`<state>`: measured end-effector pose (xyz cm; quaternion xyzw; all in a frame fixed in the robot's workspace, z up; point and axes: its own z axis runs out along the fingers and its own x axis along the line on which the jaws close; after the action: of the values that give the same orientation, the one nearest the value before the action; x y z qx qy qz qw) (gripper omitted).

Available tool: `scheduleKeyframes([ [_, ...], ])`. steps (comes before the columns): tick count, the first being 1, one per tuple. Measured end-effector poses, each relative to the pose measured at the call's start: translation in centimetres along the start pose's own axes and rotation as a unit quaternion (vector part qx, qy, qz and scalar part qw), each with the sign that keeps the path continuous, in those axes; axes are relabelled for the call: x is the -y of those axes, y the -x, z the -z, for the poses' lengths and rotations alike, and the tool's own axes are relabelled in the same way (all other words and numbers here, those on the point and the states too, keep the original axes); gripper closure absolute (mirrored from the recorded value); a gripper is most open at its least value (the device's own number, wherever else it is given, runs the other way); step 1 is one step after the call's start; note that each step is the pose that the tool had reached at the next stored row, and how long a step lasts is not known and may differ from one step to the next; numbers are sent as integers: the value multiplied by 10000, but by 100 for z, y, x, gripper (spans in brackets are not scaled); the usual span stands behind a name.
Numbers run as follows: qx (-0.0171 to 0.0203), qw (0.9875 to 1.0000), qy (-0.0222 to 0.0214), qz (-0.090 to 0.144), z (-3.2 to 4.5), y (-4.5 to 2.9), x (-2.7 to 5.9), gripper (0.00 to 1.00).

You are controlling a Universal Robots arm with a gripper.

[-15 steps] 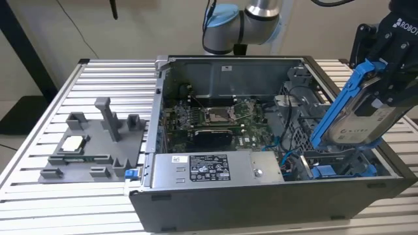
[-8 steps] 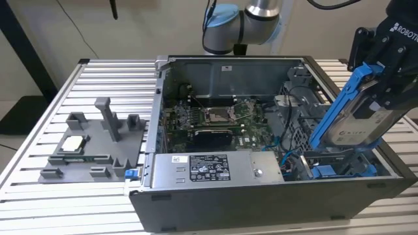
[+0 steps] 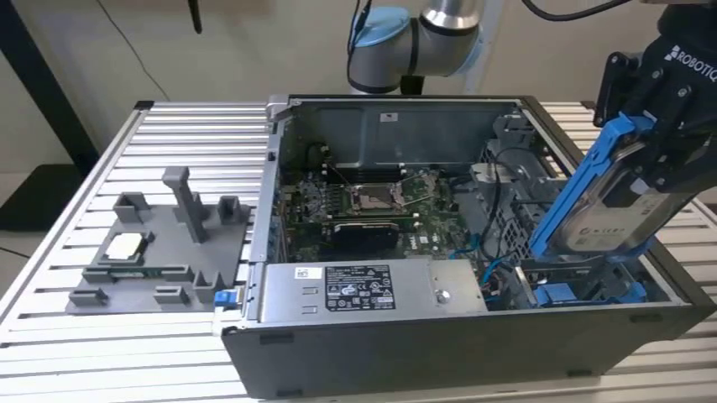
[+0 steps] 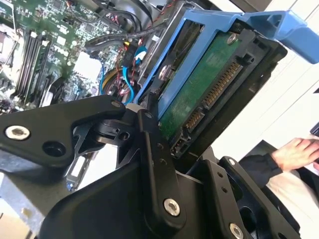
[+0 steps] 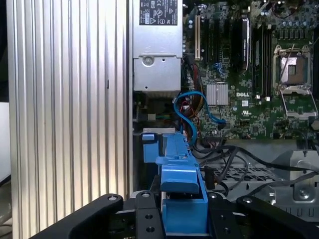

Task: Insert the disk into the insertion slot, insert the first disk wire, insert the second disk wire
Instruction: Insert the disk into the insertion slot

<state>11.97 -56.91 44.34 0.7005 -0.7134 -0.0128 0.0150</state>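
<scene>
A: Look, the fingers (image 4: 152, 149) are clamped on the disk (image 3: 599, 197), tilted just above the insertion slot (image 3: 577, 292)!
B: By the ribbed metal counter (image 3: 168, 143) edge, exterior view's right; beige wall (image 3: 247, 50) behind.

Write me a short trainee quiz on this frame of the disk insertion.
1. True or false: the disk already lies flat in the slot.
2. What do the jaws hold? A) a cable B) the disk C) the power supply
3. Fill in: in the exterior view, the grey tray sits outside the case, on the view's ____.
Key: 1 false, it is tilted above the slot; 2 B; 3 left.
</scene>
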Motion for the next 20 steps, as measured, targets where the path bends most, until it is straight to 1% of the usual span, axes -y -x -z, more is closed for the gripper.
scheduleKeyframes([
  [14, -4, 10000, 0, 0, -15, 0, 1, 67],
  [20, -4, 10000, 0, -1, -64, 0, 3, 67],
])
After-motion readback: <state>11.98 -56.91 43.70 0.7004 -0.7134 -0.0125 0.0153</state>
